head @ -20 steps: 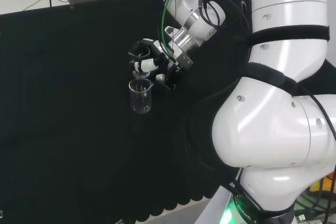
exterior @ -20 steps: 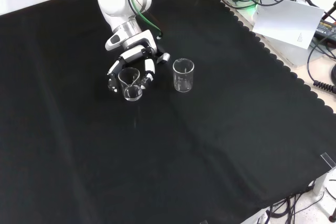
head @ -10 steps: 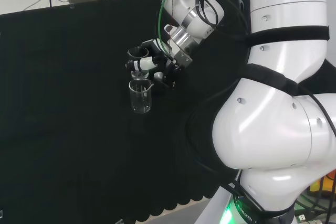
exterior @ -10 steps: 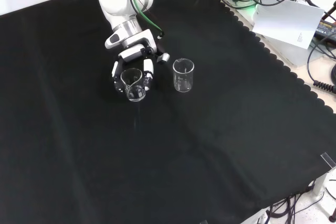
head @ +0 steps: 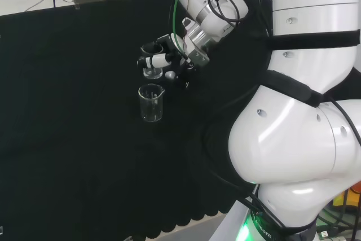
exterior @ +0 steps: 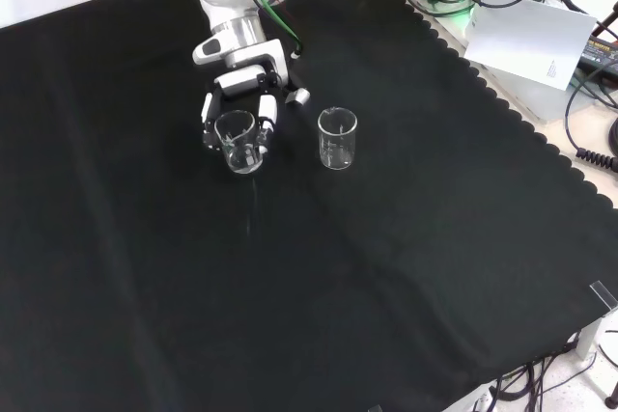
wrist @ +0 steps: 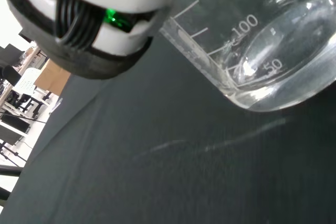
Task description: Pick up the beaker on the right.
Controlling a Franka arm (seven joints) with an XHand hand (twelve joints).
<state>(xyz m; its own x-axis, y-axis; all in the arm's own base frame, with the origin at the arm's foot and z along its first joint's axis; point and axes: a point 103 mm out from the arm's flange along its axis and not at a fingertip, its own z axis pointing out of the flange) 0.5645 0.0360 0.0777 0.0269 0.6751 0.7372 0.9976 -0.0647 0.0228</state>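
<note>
The hand [exterior: 238,113] has its fingers curled round one beaker [exterior: 238,142], apparently lifted off the surface [exterior: 386,267], and a tilt could slip it out onto the second beaker [exterior: 337,138] just beside.

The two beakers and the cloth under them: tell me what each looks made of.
Held beaker: clear glass or plastic, glossy; the cloth shows through it, white graduation marks in the wrist view.
Free beaker: the same clear, shiny look; which material is open.
Cloth: black woven fabric, matte, faintly creased, with a scalloped edge.
</note>
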